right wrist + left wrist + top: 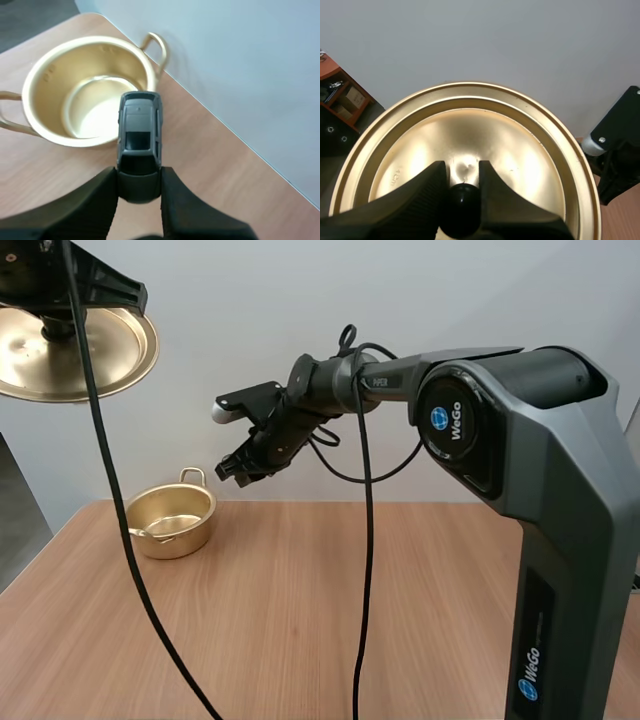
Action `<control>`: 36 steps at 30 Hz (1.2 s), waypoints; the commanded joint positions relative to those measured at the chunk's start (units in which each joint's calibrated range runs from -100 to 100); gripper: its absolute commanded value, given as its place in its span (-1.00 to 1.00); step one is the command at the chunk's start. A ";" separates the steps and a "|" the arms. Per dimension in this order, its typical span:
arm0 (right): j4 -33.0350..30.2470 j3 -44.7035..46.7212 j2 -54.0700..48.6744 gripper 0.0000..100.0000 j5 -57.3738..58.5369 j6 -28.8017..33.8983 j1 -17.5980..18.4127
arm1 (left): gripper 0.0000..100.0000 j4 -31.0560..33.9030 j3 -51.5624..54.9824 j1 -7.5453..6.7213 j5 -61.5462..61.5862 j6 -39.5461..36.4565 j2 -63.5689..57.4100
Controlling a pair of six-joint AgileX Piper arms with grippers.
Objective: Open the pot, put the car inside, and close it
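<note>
The gold pot (pixel 172 520) stands open on the wooden table (pixel 300 620) at the far left; its inside looks bare (pixel 90 102). My left gripper (pixel 461 192) is shut on the black knob (pixel 461 212) of the gold lid (pixel 470 145), held high in the air at the upper left (pixel 75 350). My right gripper (pixel 235 468) hangs above and just right of the pot, shut on a small grey toy car (pixel 138 137) pinched between its fingertips.
The table's back edge runs just behind the pot, against a pale wall. My right arm's large grey base (pixel 540 500) stands at the right side of the table.
</note>
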 commanded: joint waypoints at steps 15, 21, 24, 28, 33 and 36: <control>-4.98 -8.41 3.72 -1.00 -4.23 -0.37 5.01 | -1.00 1.13 0.06 -0.02 0.00 -3.31 -2.55; -4.98 -16.47 9.97 -1.00 -0.82 -0.37 5.01 | -1.00 1.13 0.06 -0.02 0.00 -4.18 -2.55; -4.98 -19.99 13.85 -1.00 1.06 -0.37 5.01 | -1.00 1.01 0.06 -0.02 0.00 -4.18 -2.55; -4.62 -24.56 18.52 -1.00 3.55 -0.37 5.01 | -1.00 0.88 0.06 -0.02 0.00 -4.18 -2.55; -4.62 -28.33 22.89 -1.00 4.50 -0.50 5.10 | -1.00 -0.60 0.06 -0.02 0.00 -4.18 -2.55; -4.62 -29.81 24.61 -1.00 5.30 -1.47 5.45 | -1.00 -2.24 0.06 -0.02 0.00 -4.18 -2.55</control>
